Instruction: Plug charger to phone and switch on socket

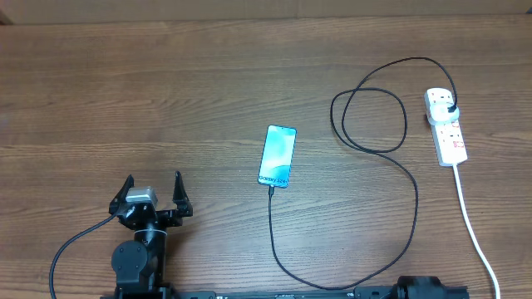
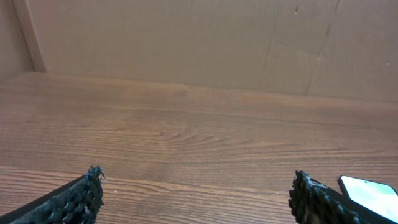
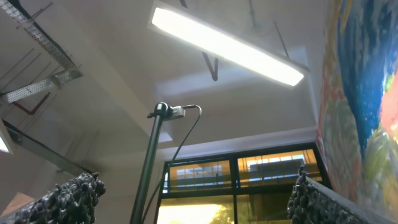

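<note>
The phone (image 1: 277, 156) lies flat mid-table with its light blue screen up; its corner also shows at the lower right of the left wrist view (image 2: 373, 193). The charger's thin black cable (image 1: 413, 216) meets the phone's near end, sweeps right, loops, and ends in a white plug head (image 1: 450, 107) seated in the white socket strip (image 1: 448, 133) at the far right. My left gripper (image 1: 154, 178) stands open near the front left, well left of the phone, nothing between its fingers (image 2: 84, 199). My right gripper (image 3: 198, 180) is open and points up at the ceiling.
The socket's thick white cord (image 1: 474, 224) runs to the front right edge. The right arm's base (image 1: 428, 288) sits at the front edge, near the cable's low bend. A cardboard wall (image 2: 199, 43) stands behind the table.
</note>
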